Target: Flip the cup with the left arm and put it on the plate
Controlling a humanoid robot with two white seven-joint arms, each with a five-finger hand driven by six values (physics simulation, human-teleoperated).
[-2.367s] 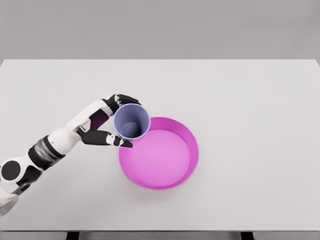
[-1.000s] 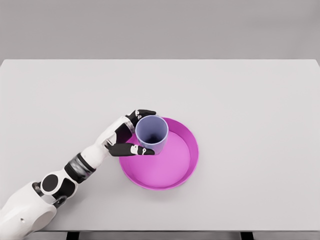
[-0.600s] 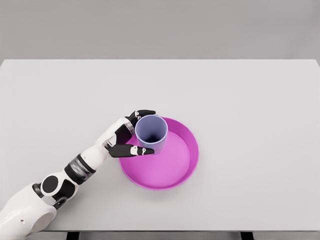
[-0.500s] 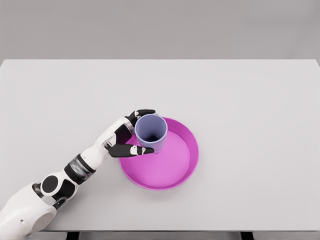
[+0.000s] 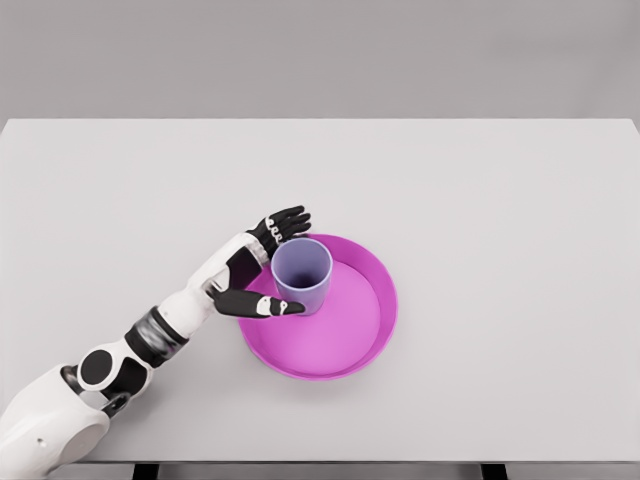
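- Now spread under everything, white table (image 5: 520,250), bare out toward 3 o'clock.
- Resting near its middle, pink plate (image 5: 360,335), raised rim all round.
- Reaching in from 7 o'clock, left hand (image 5: 250,268), fingers (image 5: 285,222) splayed wide, thumb beside the cup, gripping nothing.
- Standing upright, mouth up, purple cup (image 5: 301,275), on plate's 10 o'clock edge.

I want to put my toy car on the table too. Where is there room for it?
Lots of bare table: the whole right side past the pink plate, the far strip behind it, and the far-left corner. It is crowded where the left hand opens around the purple cup on the plate's left side.
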